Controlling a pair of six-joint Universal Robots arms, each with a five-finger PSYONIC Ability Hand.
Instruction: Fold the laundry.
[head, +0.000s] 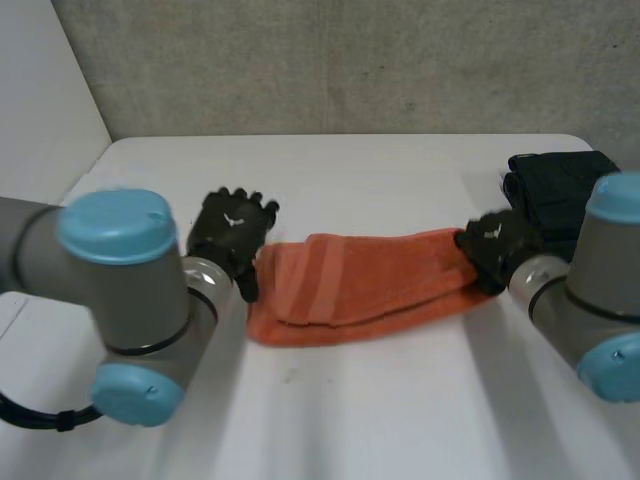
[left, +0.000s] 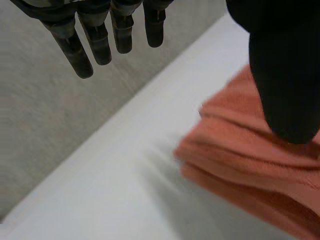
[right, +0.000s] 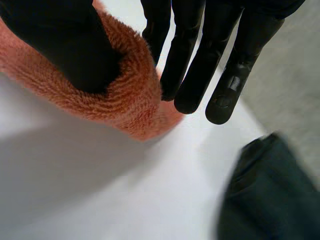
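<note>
The long-folded orange terry towel (head: 370, 275) lay across the middle of the white table (head: 400, 400). The right hand (head: 492, 248) pinched one end; the left hand (head: 232, 232) hung released over the other. Halving it next probably needed a left grasp.

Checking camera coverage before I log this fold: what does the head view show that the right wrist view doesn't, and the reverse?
Head view adds the left robot hand beside the other end of the orange towel, and the towel's whole folded length. Right wrist view adds the grip: the right robot hand, thumb sunk into the towel's end, straight fingers across from it. Both share the towel, the right robot hand, the dark folded cloth and the white table.
</note>
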